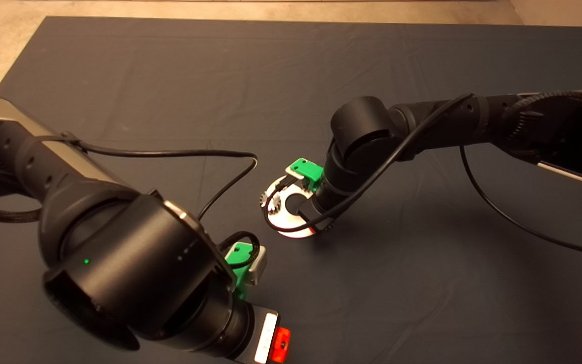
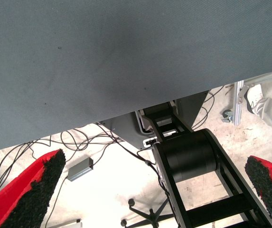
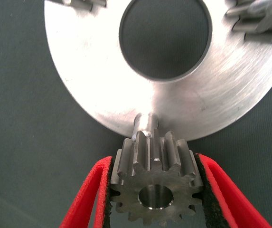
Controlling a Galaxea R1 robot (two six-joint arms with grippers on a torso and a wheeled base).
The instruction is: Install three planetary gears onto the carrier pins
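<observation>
My right gripper (image 3: 152,190) pinched a gear (image 3: 152,183) by its toothed flanks, just beside a bare pin (image 3: 144,124) on the plate (image 3: 102,71). I judged the gear hard, heavy, slippery. My left gripper (image 2: 150,190) waited, spread.

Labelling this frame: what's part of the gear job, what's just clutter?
Job:
- gear held in right gripper, just short of a bare carrier pin
- silver carrier plate
- two gears already at the plate's edge

Not job:
- left gripper, parked off the mat, jaws open
- floor cables, grey box
- dark mat
</observation>
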